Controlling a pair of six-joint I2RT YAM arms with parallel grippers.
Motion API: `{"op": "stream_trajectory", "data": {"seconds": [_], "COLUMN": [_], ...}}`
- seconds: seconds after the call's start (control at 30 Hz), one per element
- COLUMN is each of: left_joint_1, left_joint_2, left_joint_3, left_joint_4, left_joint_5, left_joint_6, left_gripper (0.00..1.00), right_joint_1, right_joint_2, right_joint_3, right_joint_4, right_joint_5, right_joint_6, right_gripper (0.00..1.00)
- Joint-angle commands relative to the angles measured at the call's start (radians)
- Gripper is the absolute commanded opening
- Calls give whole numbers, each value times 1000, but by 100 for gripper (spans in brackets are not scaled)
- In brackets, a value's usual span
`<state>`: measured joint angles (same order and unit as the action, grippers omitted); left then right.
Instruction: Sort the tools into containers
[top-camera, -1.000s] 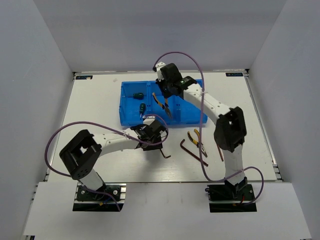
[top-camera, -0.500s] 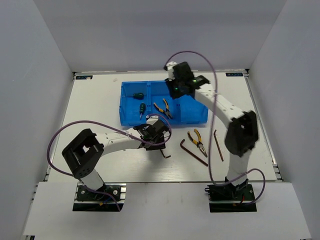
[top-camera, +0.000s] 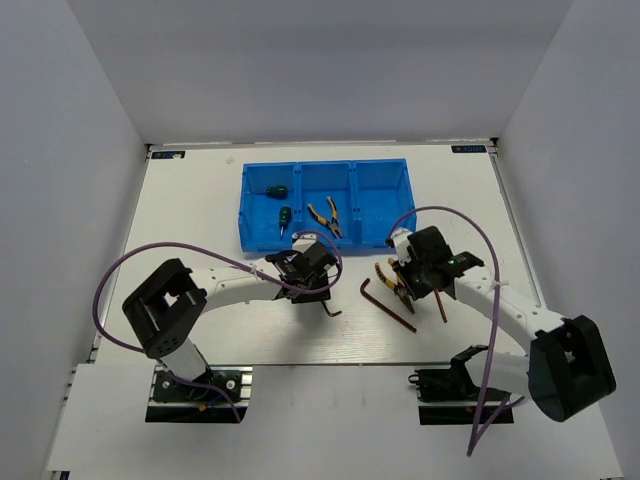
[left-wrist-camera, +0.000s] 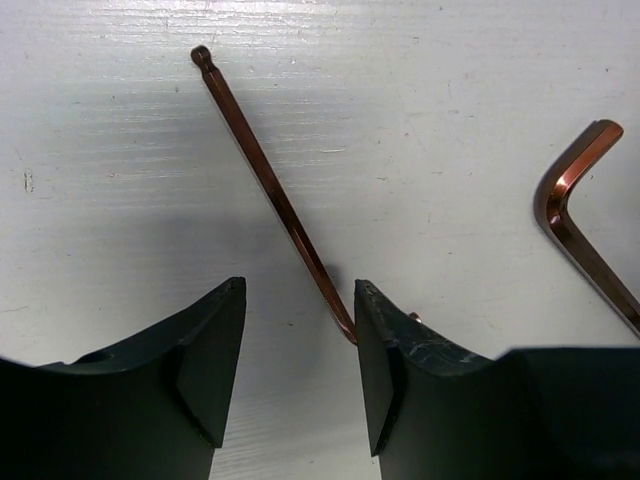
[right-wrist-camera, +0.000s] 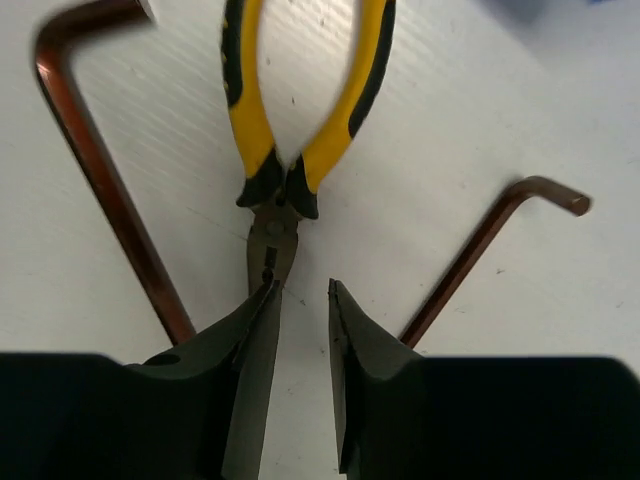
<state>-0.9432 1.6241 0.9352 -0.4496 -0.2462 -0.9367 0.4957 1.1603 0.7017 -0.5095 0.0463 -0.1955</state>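
Left gripper (left-wrist-camera: 298, 300) is open and empty around a key (left-wrist-camera: 280, 200). Right gripper (right-wrist-camera: 303, 292), open a bit, empty, meets pliers (right-wrist-camera: 272, 235). Next: squeeze.

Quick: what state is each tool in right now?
Left tool: open, empty, straddling a hex key.
Right tool: open, empty, at the pliers nose.

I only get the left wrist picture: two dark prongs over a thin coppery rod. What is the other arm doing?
Observer: The right pincer hangs open at the nose of yellow-handled pliers lying on the table.
Operator: Is anything put away yet?
Observer: Two green screwdrivers lie in the blue bin, in its left compartment.
Operator: Anything else in there?
Observer: Yellow-handled pliers lie in the middle compartment.
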Motion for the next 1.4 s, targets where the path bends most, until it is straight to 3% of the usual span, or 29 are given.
{"op": "stream_trajectory", "data": {"seconds": [0.0, 0.17, 0.73, 0.87, 0.9, 0.93, 1.13, 1.37], "left_joint_1": [-5, -14, -23, -23, -23, -23, -23, -23], "left_joint_2": [-59, -69, -69, -69, -69, -69, -81, -125], "left_joint_3": [4, -6, 13, 22, 22, 22, 13, -7], "left_joint_4": [9, 9, -27, -37, -37, -37, -26, -17], "left_joint_5": [5, 5, -22, -22, -22, -22, -22, -41], "left_joint_6": [-7, -16, -27, -27, -27, -27, -27, -27], "left_gripper": [58, 58, 58, 58, 58, 58, 58, 57], "right_joint_1": [-11, -19, -34, -37, -43, -42, -39, -28], "right_joint_2": [9, 145, 421, 421, 415, 385, 213, 277], "right_joint_3": [-24, -5, 139, 130, 130, 128, 232, 519], "right_joint_4": [169, 230, 210, 206, 198, 195, 74, -47], "right_joint_5": [14, 14, 35, 27, 23, -5, -262, -477], "right_joint_6": [-35, 17, 139, 149, 148, 143, 42, 120], "right_gripper": [32, 34, 36, 20, 6, 0, 0, 0]}}
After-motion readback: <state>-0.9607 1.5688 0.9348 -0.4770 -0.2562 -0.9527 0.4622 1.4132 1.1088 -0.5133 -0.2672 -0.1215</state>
